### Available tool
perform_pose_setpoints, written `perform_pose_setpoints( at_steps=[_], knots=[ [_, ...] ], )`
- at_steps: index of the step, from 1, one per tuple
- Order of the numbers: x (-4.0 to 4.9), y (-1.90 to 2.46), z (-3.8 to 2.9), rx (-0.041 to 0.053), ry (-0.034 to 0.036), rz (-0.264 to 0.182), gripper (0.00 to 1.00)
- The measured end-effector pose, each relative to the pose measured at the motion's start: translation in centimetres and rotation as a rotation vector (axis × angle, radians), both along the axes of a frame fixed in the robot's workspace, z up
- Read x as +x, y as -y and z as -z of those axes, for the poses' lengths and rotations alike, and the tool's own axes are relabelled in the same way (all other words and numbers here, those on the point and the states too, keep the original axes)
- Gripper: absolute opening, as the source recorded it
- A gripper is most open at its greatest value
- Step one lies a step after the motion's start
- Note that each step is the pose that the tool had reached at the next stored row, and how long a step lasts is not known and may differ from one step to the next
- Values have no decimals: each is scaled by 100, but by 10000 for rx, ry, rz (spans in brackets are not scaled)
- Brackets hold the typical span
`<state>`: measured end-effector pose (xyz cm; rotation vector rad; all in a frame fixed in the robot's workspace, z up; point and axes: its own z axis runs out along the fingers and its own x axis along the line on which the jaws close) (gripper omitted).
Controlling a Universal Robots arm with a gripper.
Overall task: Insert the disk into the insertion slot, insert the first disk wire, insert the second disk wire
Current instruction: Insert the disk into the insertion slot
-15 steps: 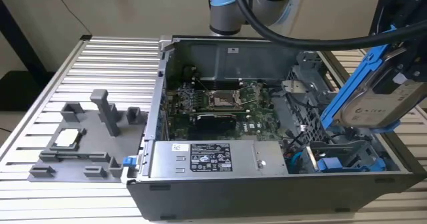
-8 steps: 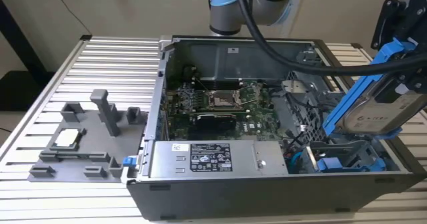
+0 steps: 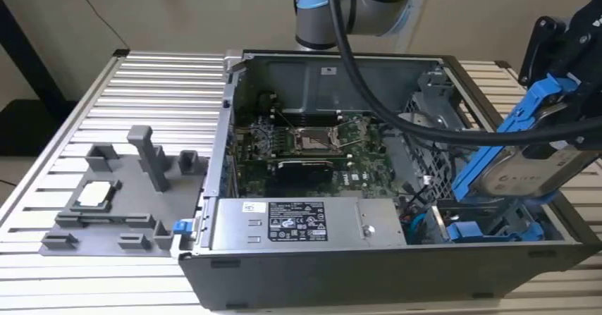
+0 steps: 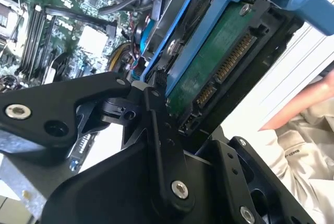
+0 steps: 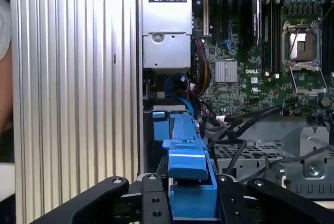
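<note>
1. Now gripper [image 5: 189, 192] is clamped on disk [image 3: 531, 170] via its blue carrier; disk hangs tilted just above insertion slot [image 3: 489, 229].
2. Risk: tilt jams carrier vs. slot rails.
3. Farther in, loose cables [image 3: 412, 218] could snag.

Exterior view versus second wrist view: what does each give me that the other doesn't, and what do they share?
Exterior view: the whole open case, the power-supply box, the grey fixture tray on the exterior view's left. Second wrist view: the green circuit board and connector pins on the disk, a person's hand nearby. Shared: the gripper shut on the disk in its blue carrier, and the motherboard.
</note>
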<state>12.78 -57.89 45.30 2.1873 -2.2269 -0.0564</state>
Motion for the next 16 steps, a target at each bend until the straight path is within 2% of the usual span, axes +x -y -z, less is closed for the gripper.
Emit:
perform_pose_setpoints(
  at_steps=[4, 16],
  knots=[
    [0, 30, 73, 39, 0, 0, 33],
    [-3, 30, 291, 117, 9, 0, 33]
  ],
)
